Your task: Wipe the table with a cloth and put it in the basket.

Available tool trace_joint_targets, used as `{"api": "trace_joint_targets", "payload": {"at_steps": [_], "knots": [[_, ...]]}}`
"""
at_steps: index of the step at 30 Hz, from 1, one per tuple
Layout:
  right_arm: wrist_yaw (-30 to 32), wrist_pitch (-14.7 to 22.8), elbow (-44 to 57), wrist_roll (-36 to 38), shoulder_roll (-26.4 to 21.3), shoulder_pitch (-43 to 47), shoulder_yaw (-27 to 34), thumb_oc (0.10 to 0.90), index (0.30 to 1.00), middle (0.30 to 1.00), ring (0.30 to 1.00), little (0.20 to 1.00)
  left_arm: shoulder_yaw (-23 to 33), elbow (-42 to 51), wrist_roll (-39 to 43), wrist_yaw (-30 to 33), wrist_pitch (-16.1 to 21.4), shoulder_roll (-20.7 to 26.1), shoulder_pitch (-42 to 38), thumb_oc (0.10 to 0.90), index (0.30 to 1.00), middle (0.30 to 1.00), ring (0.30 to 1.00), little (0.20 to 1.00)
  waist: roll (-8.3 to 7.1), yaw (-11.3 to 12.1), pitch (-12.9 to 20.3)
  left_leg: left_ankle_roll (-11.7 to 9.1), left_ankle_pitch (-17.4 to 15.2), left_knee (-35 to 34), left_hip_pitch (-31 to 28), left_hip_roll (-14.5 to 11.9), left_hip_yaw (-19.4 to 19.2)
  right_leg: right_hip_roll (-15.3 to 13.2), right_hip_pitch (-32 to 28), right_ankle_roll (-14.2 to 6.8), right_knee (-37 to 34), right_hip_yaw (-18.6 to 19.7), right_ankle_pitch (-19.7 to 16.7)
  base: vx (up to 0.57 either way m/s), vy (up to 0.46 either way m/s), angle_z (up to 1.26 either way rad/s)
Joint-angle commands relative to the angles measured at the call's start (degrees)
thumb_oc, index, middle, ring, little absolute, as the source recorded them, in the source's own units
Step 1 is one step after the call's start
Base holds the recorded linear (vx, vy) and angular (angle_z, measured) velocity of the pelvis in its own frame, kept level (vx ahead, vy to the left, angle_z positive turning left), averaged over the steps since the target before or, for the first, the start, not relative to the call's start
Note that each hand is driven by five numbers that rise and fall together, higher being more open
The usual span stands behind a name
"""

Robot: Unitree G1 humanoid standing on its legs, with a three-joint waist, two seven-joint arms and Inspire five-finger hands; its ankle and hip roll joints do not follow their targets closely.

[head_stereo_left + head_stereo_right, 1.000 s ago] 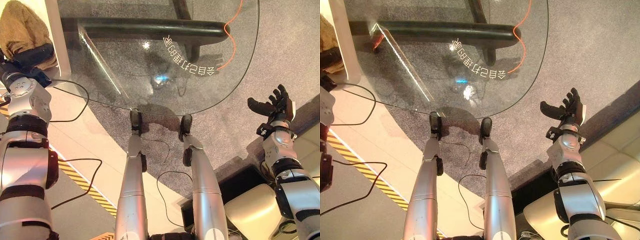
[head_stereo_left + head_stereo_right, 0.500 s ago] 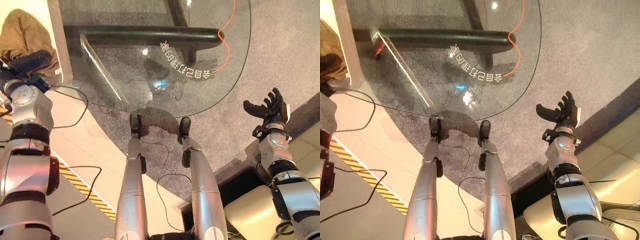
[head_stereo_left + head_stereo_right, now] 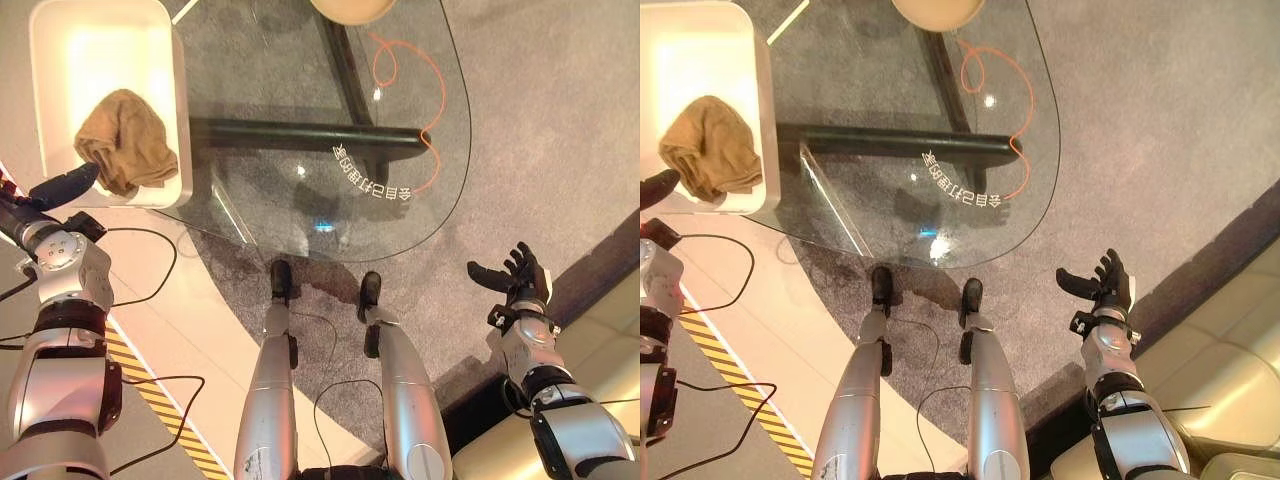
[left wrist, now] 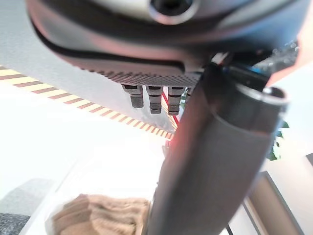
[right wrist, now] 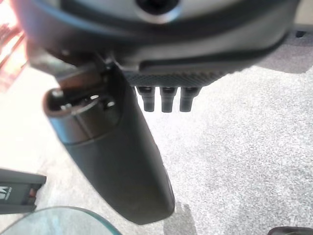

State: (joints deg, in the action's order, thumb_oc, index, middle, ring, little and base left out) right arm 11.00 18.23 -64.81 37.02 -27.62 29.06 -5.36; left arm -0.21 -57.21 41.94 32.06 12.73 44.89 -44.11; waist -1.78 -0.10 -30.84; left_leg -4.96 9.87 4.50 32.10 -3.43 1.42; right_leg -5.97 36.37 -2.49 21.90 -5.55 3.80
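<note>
Lying crumpled in basket (image 3: 180, 120): cloth (image 3: 125, 140); left hand (image 3: 55, 190) closed beside; right hand (image 3: 515, 280) spread

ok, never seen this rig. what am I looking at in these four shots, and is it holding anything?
It is a two-legged humanoid robot with two silver arms ending in dark hands. The two wide pictures come from a stereo camera on its head, looking down. They show a glass table and, at its left end, a white basket with a tan cloth lying inside. A round beige object sits at the table's far edge, cut off by the frame.

The two close pictures come from cameras on each wrist, looking along that hand. The left hand hangs by the basket's near edge, fingers closed, holding nothing; its wrist view shows the cloth below. The right hand is off to the side over grey carpet, open and empty.
</note>
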Motion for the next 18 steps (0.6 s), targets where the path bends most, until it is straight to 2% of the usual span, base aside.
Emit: {"api": "trace_joint_targets", "payload": {"at_steps": [1,2,4,6,8,11,14,18], "knots": [[-1.0,2.0,-0.8,-2.1,-2.6,-6.6,3.3,0.8,0.9,0.9,0.9,0.9,5.8,0.6,-3.3,-1.7,5.7,-0.6,5.2,0.8,0.9,0.9,0.9,0.9,1.08,-0.5,7.7,1.7,-7.1,3.3,-4.4,5.1,-0.5,0.8,-8.2,-3.0,-12.0,1.8,-5.5,0.07,0.051,-0.02],[-1.3,1.2,-1.0,-3.4,-2.1,-8.7,3.9,0.8,0.9,0.9,0.9,0.9,6.6,1.5,-3.3,-5.0,5.7,-1.8,8.1,0.8,0.9,0.9,0.9,0.9,1.45,-0.2,9.1,1.9,-7.2,2.2,-6.7,5.3,-0.4,0.6,-10.3,-3.2,-12.7,1.7,-5.4,0.07,0.05,-0.02],[-1.5,0.4,-1.1,-4.6,-1.7,-10.0,4.2,0.8,0.9,0.9,0.9,0.9,6.8,2.4,-3.4,-7.3,5.8,-3.0,10.1,0.8,0.9,0.9,0.9,0.9,1.72,-0.1,10.0,2.0,-7.2,1.2,-8.5,5.5,-0.3,0.5,-12.1,-3.2,-13.5,1.6,-5.3,0.05,0.034,0.01],[-2.3,-2.1,-2.1,-8.6,-0.9,-12.6,4.7,0.8,0.9,0.9,0.9,0.9,6.6,3.6,-3.5,-13.6,6.0,-5.5,14.5,0.8,0.9,0.9,0.9,0.9,2.07,0.3,12.1,2.3,-7.1,-0.9,-12.0,5.6,-0.2,0.2,-15.4,-3.4,-15.0,1.3,-5.4,0.08,0.022,0.03],[-3.9,-3.1,-3.0,-9.1,-0.3,-13.8,4.9,0.8,0.9,0.9,0.9,0.9,6.5,3.8,-3.0,-17.0,5.4,-7.0,17.6,0.8,0.9,0.9,0.9,0.9,2.18,0.7,13.4,2.5,-7.2,-1.9,-14.1,5.8,0.1,0.0,-17.7,-3.5,-16.0,1.2,-5.5,0.09,0.02,0.0],[-5.4,-4.9,-4.4,-12.8,1.3,-16.4,5.1,0.8,0.9,0.9,0.9,0.9,6.9,2.7,-3.4,-22.4,3.6,-10.8,24.4,0.8,0.9,0.9,0.9,0.9,2.21,1.3,16.7,2.9,-7.6,-3.8,-18.5,6.1,0.6,0.1,-22.4,-3.7,-18.1,1.2,-5.5,0.15,0.009,0.0],[-8.2,-7.2,-6.4,-16.6,2.7,-19.7,5.1,0.8,0.9,0.9,0.9,0.9,7.8,-1.7,-5.5,-27.6,-0.6,-15.3,31.1,0.8,0.9,0.9,0.9,0.9,1.84,1.7,20.8,3.1,-8.1,-5.1,-23.3,5.9,1.1,0.7,-27.7,-3.4,-19.5,1.1,-5.1,0.23,-0.021,0.04],[-9.2,-9.5,-7.9,-20.3,4.5,-22.5,4.9,0.8,0.9,0.9,0.9,0.9,8.0,-6.5,-8.8,-30.9,-1.9,-18.4,35.1,0.8,0.9,0.9,0.9,0.9,1.69,1.7,24.9,3.2,-8.5,-6.5,-27.6,5.4,1.0,1.1,-31.9,-3.0,-20.8,0.9,-4.8,0.22,0.01,0.04]]}}
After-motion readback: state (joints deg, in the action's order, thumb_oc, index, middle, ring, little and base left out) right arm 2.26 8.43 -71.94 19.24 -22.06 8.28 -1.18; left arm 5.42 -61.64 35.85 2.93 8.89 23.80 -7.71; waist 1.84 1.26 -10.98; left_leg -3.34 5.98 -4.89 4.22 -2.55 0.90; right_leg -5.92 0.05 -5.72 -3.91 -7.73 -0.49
